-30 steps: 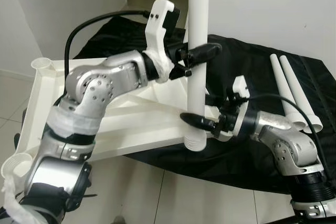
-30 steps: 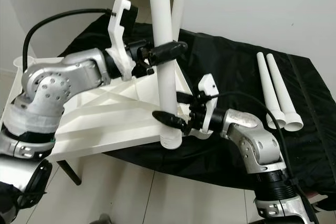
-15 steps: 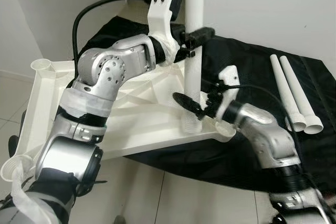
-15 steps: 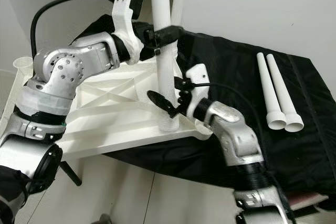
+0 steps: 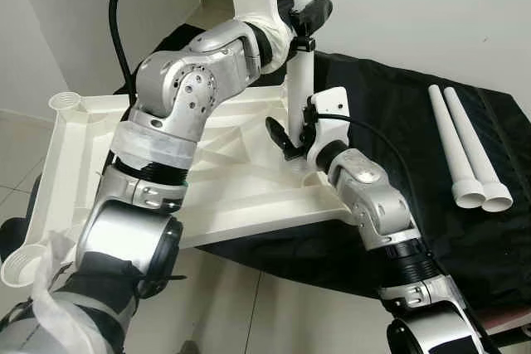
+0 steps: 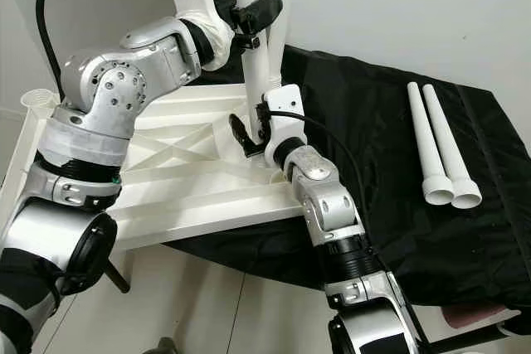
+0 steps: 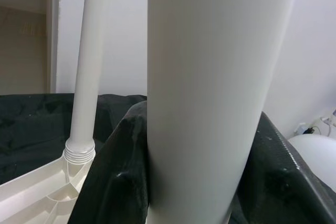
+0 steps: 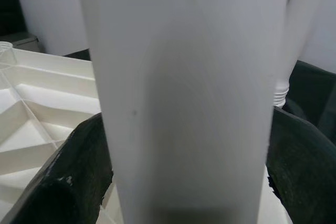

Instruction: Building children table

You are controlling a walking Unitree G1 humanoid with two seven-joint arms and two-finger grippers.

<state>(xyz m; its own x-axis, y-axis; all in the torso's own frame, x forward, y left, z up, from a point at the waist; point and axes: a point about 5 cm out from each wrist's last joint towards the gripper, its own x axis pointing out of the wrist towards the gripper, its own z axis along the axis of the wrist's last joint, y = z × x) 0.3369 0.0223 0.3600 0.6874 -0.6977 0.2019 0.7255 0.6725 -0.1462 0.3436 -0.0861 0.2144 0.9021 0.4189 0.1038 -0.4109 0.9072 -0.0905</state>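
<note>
**Both claws steady a leg over the upturned children's table**

The white table top [image 5: 207,196] lies upside down on a surface draped in black cloth [image 5: 398,113], ribs facing up, so its corner sockets are open to receive legs. Both arms hold one white leg [image 5: 300,80] upright at the corner nearest the right arm. The left claw [image 5: 309,16] is clamped round it high up, the right claw [image 5: 290,134] pinches it low, just above the socket. I'd judge the two-height hold is there to keep the tube plumb while it is threaded in.

Two spare legs [image 5: 469,151] lie side by side on the cloth, well apart from the work.

The head views give the whole layout. The left wrist view adds something: a second leg [image 7: 86,77] already standing in another corner, its threaded collar seated. The right wrist view shows the black fingers [image 8: 58,182] hugging the tube on both sides.
</note>
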